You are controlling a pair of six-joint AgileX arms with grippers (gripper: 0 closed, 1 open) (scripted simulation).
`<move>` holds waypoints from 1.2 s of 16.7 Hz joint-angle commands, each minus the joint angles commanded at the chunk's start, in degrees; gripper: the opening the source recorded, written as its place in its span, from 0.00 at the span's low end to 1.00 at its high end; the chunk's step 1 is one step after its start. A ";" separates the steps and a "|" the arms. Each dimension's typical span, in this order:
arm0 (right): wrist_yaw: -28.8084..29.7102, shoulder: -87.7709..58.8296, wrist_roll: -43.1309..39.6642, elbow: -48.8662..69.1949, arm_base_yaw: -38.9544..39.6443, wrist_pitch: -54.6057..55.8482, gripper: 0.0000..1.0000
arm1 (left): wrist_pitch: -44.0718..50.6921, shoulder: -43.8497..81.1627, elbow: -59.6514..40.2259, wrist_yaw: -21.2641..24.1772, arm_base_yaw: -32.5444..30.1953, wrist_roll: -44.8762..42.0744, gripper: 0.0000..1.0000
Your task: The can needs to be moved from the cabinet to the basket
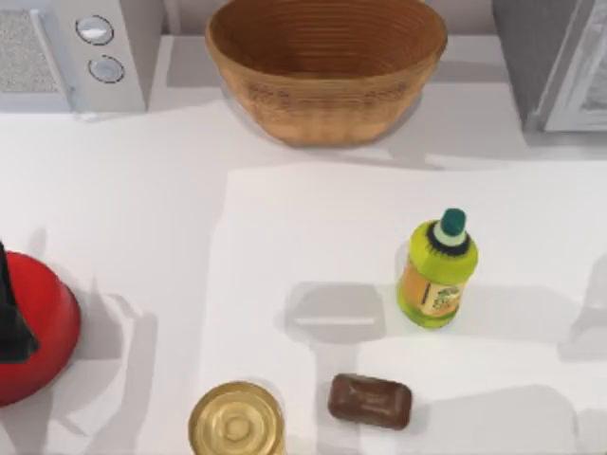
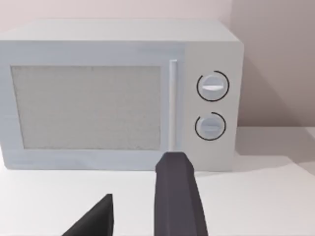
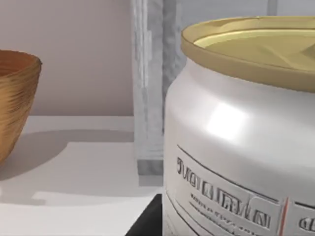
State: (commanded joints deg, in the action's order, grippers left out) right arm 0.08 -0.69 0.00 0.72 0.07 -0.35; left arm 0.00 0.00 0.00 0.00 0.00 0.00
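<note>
Worktop [image 1: 142, 190]: white, with a pale wall behind; we see a microwave [image 1: 57, 52] at its far left, the basket [image 1: 327, 66] at far centre and the cabinet [image 1: 560, 62] at far right.
Can [image 3: 236, 147]: upright, gold top and white label, close before our right wrist camera, with the cabinet's grey edge behind it and the basket off to one side.
Right claw [image 3: 150, 221]: a dark part sits just beside the can's base; we cannot tell whether it grips.
Left claw [image 2: 140, 179]: spread wide, holding nothing, facing the microwave.
Others: green bottle [image 1: 436, 270], brown bar [image 1: 370, 401], wider gold-lidded can [image 1: 236, 422], red object [image 1: 38, 327].
</note>
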 joint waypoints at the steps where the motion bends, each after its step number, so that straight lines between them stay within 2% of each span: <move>1: -0.07 0.62 0.00 -0.65 -0.06 0.31 0.00 | 0.00 0.00 0.00 0.00 0.00 0.00 1.00; 7: -0.07 0.26 0.11 -1.06 0.11 0.20 0.00 | 0.00 0.00 0.00 0.00 0.00 0.00 1.00; 11: 2.19 -5.65 0.16 4.60 2.25 1.95 0.00 | 0.00 0.00 0.00 0.00 0.00 0.00 1.00; 15: 7.34 -21.17 0.27 18.04 7.16 5.95 0.00 | 0.00 0.00 0.00 0.00 0.00 0.00 1.00; 20: 15.94 -52.09 0.47 40.81 15.43 12.64 0.00 | 0.00 0.00 0.00 0.00 0.00 0.00 1.00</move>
State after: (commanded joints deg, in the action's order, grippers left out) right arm 16.02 -52.77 0.47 41.53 15.50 12.29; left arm 0.00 0.00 0.00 0.00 0.00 0.00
